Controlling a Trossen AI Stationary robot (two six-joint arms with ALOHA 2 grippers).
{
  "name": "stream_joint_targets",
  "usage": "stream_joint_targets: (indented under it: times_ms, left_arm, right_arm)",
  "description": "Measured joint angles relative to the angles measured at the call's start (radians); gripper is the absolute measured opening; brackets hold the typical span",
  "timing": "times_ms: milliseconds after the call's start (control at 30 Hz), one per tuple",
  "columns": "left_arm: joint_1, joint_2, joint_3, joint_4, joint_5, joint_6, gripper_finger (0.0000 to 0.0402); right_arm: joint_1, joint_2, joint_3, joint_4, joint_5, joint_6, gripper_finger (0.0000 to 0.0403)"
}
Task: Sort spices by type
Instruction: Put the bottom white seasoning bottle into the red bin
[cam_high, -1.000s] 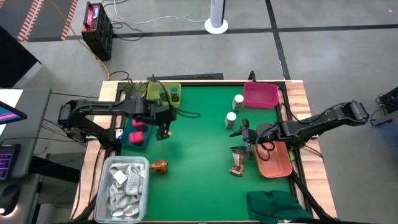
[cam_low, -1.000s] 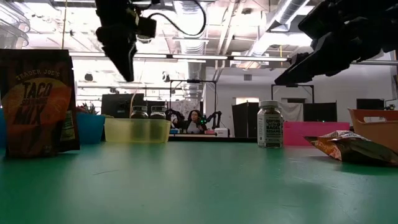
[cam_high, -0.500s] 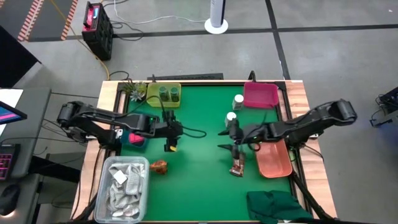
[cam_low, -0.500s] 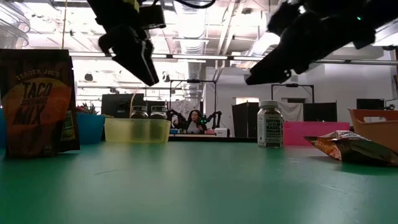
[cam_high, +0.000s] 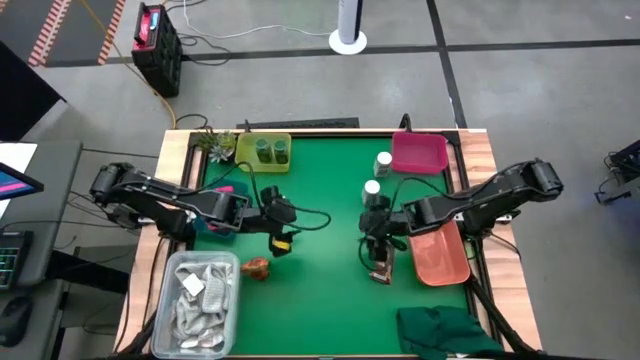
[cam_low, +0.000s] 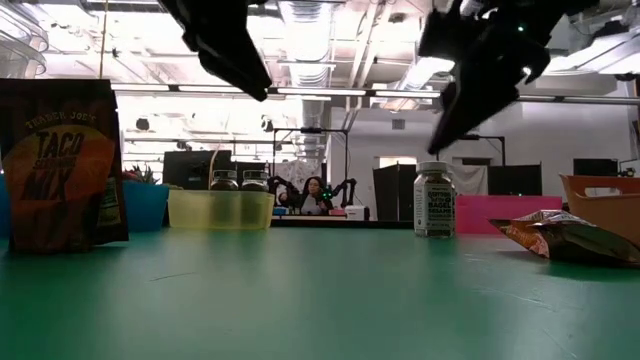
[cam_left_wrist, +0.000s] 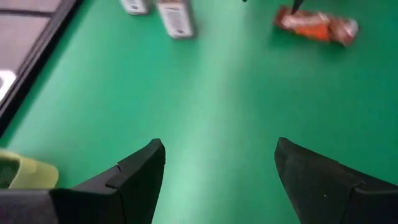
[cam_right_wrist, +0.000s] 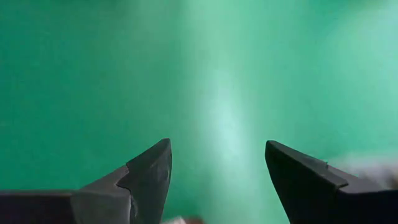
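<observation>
Two green jars (cam_high: 272, 150) stand in a yellow tray (cam_high: 245, 143) at the far left. Two white-capped bottles (cam_high: 371, 188) (cam_high: 383, 160) stand right of centre. One brown sachet (cam_high: 257, 267) stands upright near the tub, and another (cam_high: 381, 268) lies flat by the salmon tray. A pink pack (cam_high: 222, 188) shows in part under my left arm. My left gripper (cam_high: 281, 241) hangs open over bare mat left of centre, slanting down. My right gripper (cam_high: 372, 238) is open too, above the mat just beyond the flat sachet. Neither holds anything.
A clear tub of white rags (cam_high: 200, 295) stands at the near left and a dark green cloth (cam_high: 440, 330) lies at the near right. A pink tray (cam_high: 418, 152) is at the far right, a salmon tray (cam_high: 440, 258) along the right edge. The green mat (cam_high: 320, 290) lies between the arms.
My left gripper has swung away from the far-left trays toward the table's centre and near edge, tipping from pointing down to slanting forward. My right gripper has stayed about where it was, near the flat sachet, tipping from nearly level to steeply down. Both stay open.
</observation>
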Motion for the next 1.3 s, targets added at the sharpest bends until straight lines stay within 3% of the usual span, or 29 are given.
stream_joint_targets:
  times_ms: [100,200,533,700,900,1000,1200,1300]
  left_arm:
    - [0.0,0.0,0.0,0.018,-0.018,-0.031,0.029]
    - [0.0,0.0,0.0,0.023,-0.021,-0.03,0.029]
    - [-0.004,0.0,0.0,0.025,0.011,-0.016,0.029]
    - [-0.003,0.0,0.0,0.021,0.011,0.02,0.029]
    - [-0.004,0.0,0.0,-0.018,0.01,0.052,0.029]
    - [-0.002,0.0,0.0,-0.027,0.007,0.091,0.029]
    - [0.017,0.0,0.0,-0.015,-0.009,0.138,0.029]
    - [0.019,0.0,-0.018,0.0,-0.032,0.137,0.029]
  right_arm:
    - [0.003,-0.002,0.041,-0.167,0.054,0.138,0.0286]
    - [-0.006,-0.002,0.055,-0.291,0.045,0.283,0.0286]
    - [0.041,0.102,0.095,-0.33,-0.03,0.444,0.0286]
    - [0.03,0.137,0.178,-0.447,0.08,0.365,0.0286]
    - [0.01,0.067,0.269,-0.454,0.122,0.18,0.0286]
    - [-0.06,0.025,0.286,-0.418,0.138,0.048,0.0286]
    - [-0.275,0.028,0.286,-0.311,-0.024,-0.189,0.0286]
    - [-0.345,0.049,0.286,-0.303,-0.036,-0.29,0.0286]
